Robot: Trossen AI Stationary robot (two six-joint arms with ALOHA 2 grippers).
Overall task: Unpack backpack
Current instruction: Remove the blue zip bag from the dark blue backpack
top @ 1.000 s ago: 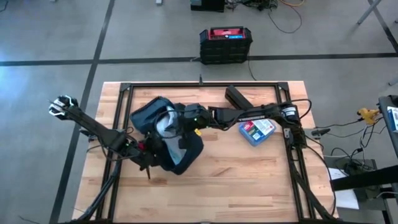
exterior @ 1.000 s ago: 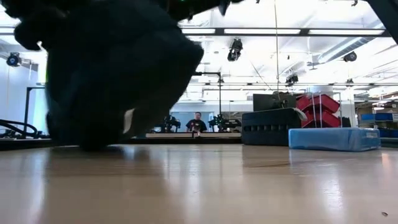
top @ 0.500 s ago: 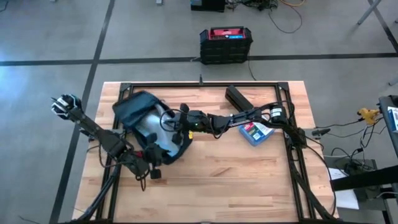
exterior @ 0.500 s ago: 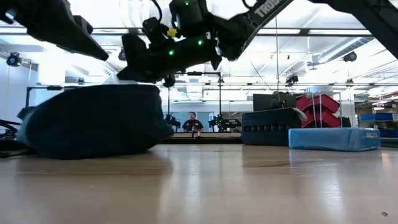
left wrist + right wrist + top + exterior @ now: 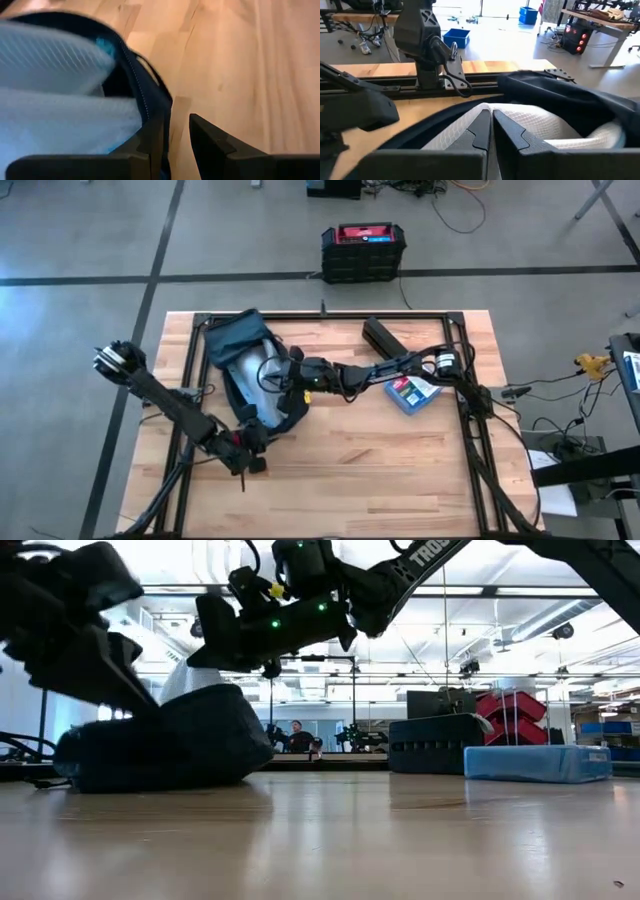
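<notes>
Here the left pincer (image 5: 247, 458) sits low at the near edge of the backpack (image 5: 243, 365), and its wrist view shows the two dark fingers (image 5: 212, 145) parted, with the zipped navy rim running into the gap between them; it looks released, holding nothing. The backpack lies slumped on the tabletop (image 5: 380, 460) toward the left side, its mouth gaping so the light grey lining (image 5: 258, 370) shows from above. Further right, the right pincer (image 5: 283, 375) reaches in over the open mouth, fingers (image 5: 507, 131) pressed together on the lining, pinching its cloth. A blue box (image 5: 412, 390) lies well apart on the right.

To do this step well, I judge the left arm should catch the near rim and hold it down, since soft fabric will drag and fold otherwise. The right pincer would then need to part before going deeper, keeping clear of the lining so it grips the contents, not the bag.
</notes>
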